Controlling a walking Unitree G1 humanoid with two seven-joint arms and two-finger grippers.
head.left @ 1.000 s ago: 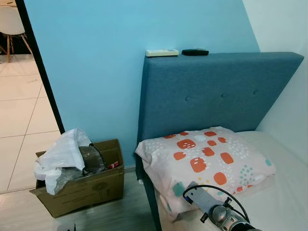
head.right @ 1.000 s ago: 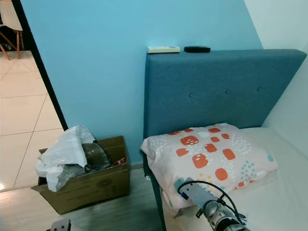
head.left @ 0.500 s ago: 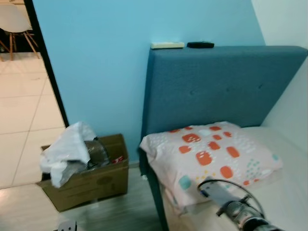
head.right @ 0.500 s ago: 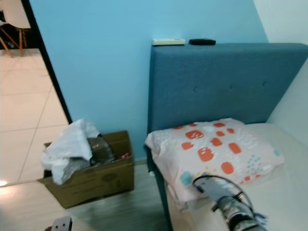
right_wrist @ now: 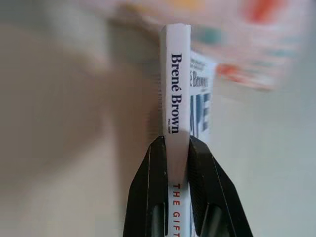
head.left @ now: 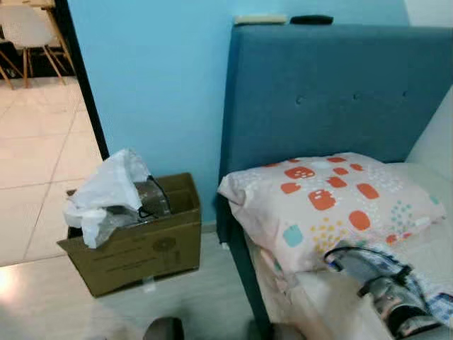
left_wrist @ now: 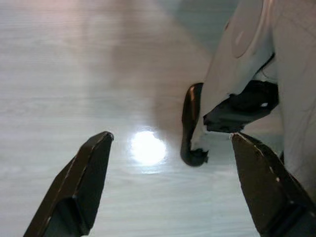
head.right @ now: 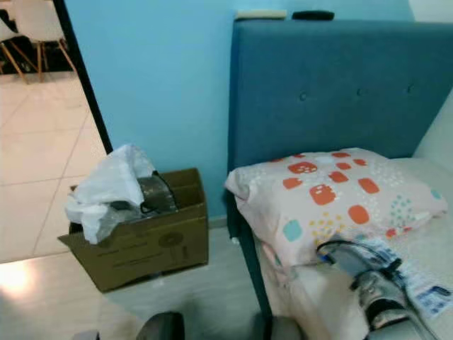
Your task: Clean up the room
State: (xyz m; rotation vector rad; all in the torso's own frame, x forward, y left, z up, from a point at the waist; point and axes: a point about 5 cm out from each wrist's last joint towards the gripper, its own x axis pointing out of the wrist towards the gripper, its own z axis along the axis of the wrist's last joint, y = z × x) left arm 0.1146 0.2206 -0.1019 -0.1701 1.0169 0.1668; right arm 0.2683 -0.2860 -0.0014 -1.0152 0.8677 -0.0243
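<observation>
My right gripper (right_wrist: 176,140) is shut on a white paperback book (right_wrist: 176,94), pinching its spine, which reads "Brené Brown". In the eye views the right arm (head.right: 375,294) reaches over the bed's near edge, and the book's blue and white cover (head.right: 425,292) shows beside it, just below the patterned pillow (head.left: 333,202). My left gripper (left_wrist: 171,143) hangs open over the pale wood floor, with nothing between its fingers.
A blue headboard (head.left: 333,85) carries a white remote (head.left: 260,19) and a black remote (head.left: 311,19). A cardboard box (head.left: 141,248) holding a white plastic bag (head.left: 106,191) stands on the floor left of the bed. A doorway and chair (head.left: 25,32) lie far left.
The whole view has shifted and tilted down as the camera moved nearer the bed. My right arm now sits further right, and the book's cover shows beside it.
</observation>
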